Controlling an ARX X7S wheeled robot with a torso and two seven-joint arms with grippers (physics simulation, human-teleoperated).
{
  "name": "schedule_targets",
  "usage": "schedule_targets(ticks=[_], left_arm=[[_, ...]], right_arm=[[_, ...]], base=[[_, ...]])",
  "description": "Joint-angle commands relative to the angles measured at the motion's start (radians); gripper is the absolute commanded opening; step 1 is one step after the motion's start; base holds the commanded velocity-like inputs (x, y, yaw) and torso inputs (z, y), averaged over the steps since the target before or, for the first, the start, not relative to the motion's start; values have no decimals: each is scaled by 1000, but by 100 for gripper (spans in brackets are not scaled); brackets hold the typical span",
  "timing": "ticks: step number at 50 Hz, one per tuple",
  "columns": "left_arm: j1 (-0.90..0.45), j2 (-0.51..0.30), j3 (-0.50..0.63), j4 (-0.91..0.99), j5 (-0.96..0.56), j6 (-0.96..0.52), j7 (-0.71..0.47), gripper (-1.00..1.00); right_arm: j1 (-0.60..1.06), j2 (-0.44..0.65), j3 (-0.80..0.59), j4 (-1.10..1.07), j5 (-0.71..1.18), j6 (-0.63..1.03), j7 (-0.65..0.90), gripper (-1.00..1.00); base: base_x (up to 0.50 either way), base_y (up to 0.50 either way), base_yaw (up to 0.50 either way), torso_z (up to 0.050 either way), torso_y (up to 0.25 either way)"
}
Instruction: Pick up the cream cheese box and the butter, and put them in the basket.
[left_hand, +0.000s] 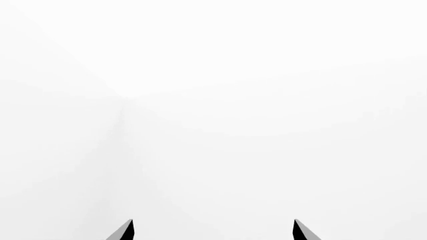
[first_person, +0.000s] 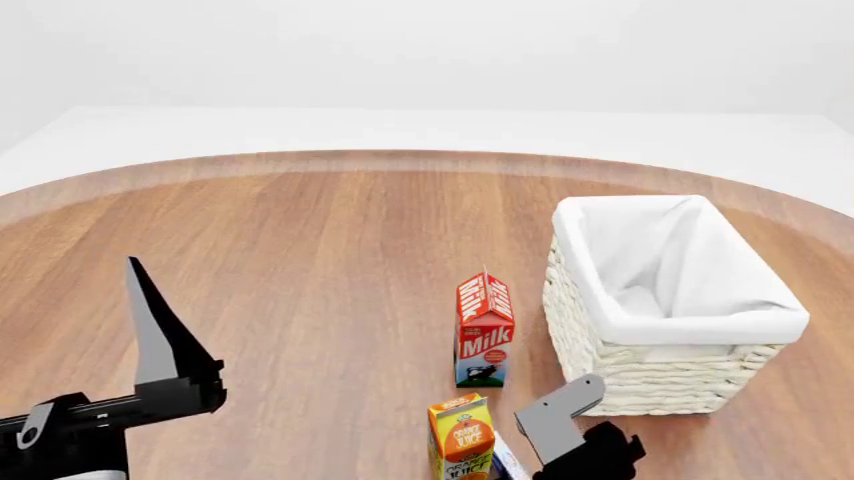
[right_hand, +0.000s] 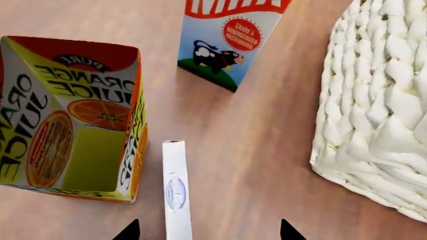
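Left wrist view: the left tool (left_hand: 213, 231) shows only two dark fingertips set wide apart against blank white, holding nothing.

Head view: the basket (first_person: 763, 325) stands toward the right edge of the round wooden surface (first_person: 307, 260), and its white liner appears empty. The milk carton (first_person: 483, 330) stands just beside it, with the orange juice carton (first_person: 461, 438) nearer the surface's near edge. A blue-and-white sliver next to the juice carton is likely the cream cheese box (first_person: 505, 458). The butter is not in view.

Right wrist view: the right tool (right_hand: 208, 231) hangs with fingertips spread, empty, over the cream cheese box (right_hand: 176, 187), which stands on edge just beside the juice carton (right_hand: 73, 115). The step looks like grasping it: centre the jaws across its thin white edge and descend straight, keeping clear of the juice carton.
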Motion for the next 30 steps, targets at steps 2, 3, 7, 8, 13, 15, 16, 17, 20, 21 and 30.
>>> schedule_targets(ticks=[2, 3, 7, 8, 13, 15, 16, 17, 20, 21, 30], left_arm=[[0, -3, 4, -1, -3, -1, -4, 100], [0, -4, 5, -1, -3, -1, -4, 100], [-1, -5, 7, -3, -3, -1, -4, 100], [-1, -5, 7, -3, -3, 0, -5, 100], [0, -7, 7, -4, -4, 2, -7, 100], [0, -7, 8, -5, -3, 3, -8, 100], [0, -7, 9, -6, -2, 4, -7, 100], [0, -7, 10, -6, -1, 3, -8, 100], [0, -8, 11, -5, -2, 4, -8, 100], [0, -9, 11, -6, -2, 5, -8, 100], [0, -11, 14, -8, -1, 6, -11, 100]], right_arm=[[-9, -7, -10, 43, -20, -24, -16, 100], [-8, -8, -10, 44, -21, -27, -17, 100], [-7, -14, -12, 53, -22, -33, -23, 100], [-7, -15, -13, 54, -24, -34, -24, 100], [-12, -20, -24, 59, -32, -40, -30, 100], [-12, -24, -30, 67, -39, -46, -33, 100], [-10, -26, -34, 70, -44, -47, -35, 100], [-8, -29, -38, 73, -48, -47, -37, 100], [-2, -38, -50, 76, -54, -45, -40, 100], [-3, -39, -49, 76, -53, -45, -39, 100], [-9, -43, -59, 96, -63, -61, -53, 100]], base=[[0, 0, 0, 0, 0], [0, 0, 0, 0, 0], [0, 0, 0, 0, 0], [0, 0, 0, 0, 0], [0, 0, 0, 0, 0], [0, 0, 0, 0, 0], [0, 0, 0, 0, 0], [0, 0, 0, 0, 0], [0, 0, 0, 0, 0], [0, 0, 0, 0, 0], [0, 0, 0, 0, 0]])
